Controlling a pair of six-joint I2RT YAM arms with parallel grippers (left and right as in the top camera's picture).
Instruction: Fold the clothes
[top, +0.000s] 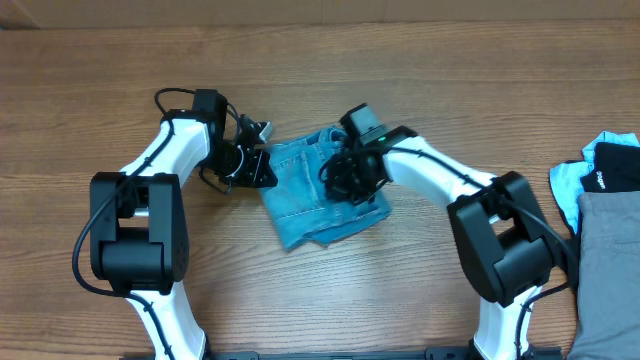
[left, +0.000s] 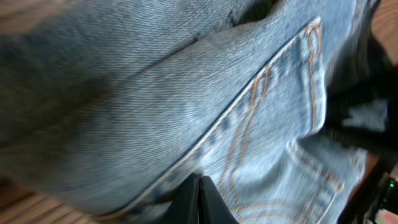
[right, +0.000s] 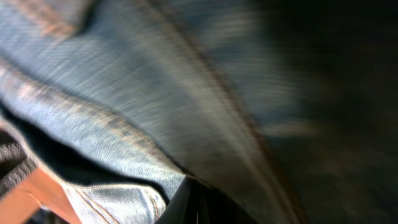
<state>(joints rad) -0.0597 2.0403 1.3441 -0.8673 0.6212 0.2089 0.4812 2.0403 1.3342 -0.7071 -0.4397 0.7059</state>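
The clothes, a pair of light-blue denim jeans, lie folded into a small bundle at the middle of the table. My left gripper is at the bundle's left edge. In the left wrist view its jaws are shut, tips against a stitched denim seam, with no cloth showing between them. My right gripper is moving over the bundle toward its right side. In the right wrist view its dark fingers are closed together under blurred denim, and much of that view is in shadow.
A pile of other garments sits at the table's right edge: a black one, a pale-blue one and a plain grey one. Bare wooden tabletop surrounds the jeans.
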